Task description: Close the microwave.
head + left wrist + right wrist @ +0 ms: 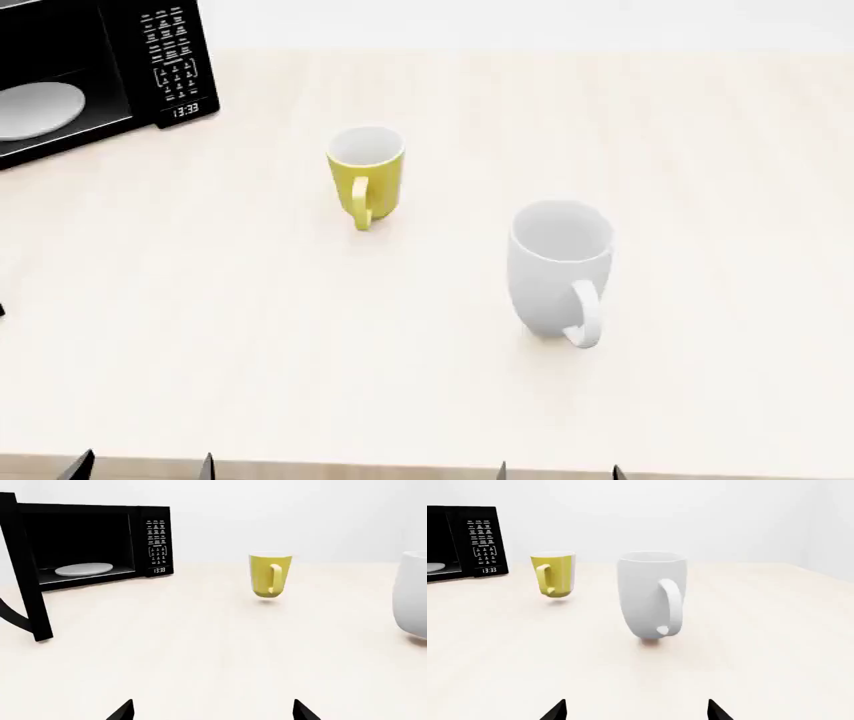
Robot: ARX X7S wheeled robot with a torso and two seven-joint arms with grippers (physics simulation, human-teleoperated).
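Your microwave (87, 545) door (27, 575) swung wide at the table's (441, 380) far-left corner, 2 mugs (364, 175) apart mid-table, your left gripper (212, 711) and right gripper (636, 711) fingers both spread wide.

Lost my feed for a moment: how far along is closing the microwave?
Nothing looks done: the microwave is wide open, its door swung out and the turntable plate exposed. Nothing is in hand; the left gripper and right gripper sit open at the table's near edge. Reaching and pushing the door shut remains.

Glossy black microwave (87, 545) with white-lettered keypad (157, 542), white clock digits (159, 570), white turntable plate (83, 569). Yellow mug (364, 173). White mug (558, 265). Pale cream table (267, 330) with faint wood grain. Black fingertips (123, 711).
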